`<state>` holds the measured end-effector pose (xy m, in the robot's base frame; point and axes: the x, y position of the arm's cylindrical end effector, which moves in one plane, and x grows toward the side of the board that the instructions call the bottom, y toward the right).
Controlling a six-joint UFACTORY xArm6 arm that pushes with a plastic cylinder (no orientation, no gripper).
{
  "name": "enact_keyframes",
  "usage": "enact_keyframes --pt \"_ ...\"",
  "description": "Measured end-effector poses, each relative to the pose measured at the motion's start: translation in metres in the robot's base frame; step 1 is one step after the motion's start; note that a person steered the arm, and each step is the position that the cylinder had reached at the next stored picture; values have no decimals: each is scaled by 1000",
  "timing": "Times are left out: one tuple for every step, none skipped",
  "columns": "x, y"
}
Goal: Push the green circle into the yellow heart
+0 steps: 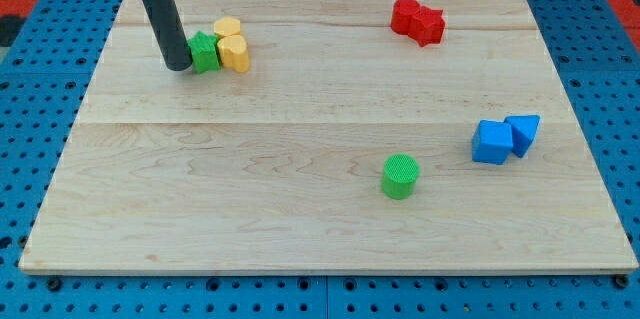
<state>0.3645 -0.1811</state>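
Observation:
The green circle (400,176) is a short green cylinder standing right of the board's middle, toward the view's bottom. Two yellow blocks sit at the view's upper left, one (234,53) in front and one (227,27) behind it; the front one is the heart. A green star-like block (204,52) touches the front yellow block's left side. My tip (178,66) rests on the board just left of that green star block, touching or nearly touching it, far from the green circle.
Two red blocks (417,21) sit together at the view's upper right. A blue cube (491,143) and a blue triangular block (523,133) sit together at the right. The wooden board (300,209) lies on a blue pegboard.

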Motion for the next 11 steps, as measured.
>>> enact_keyframes --pt "67 37" --pt "59 134" --pt "95 185" --pt "85 233" --pt "126 250" --pt "138 330" --pt "204 326" --pt "193 269" --pt "133 234" --pt "106 159" --pt "83 189"
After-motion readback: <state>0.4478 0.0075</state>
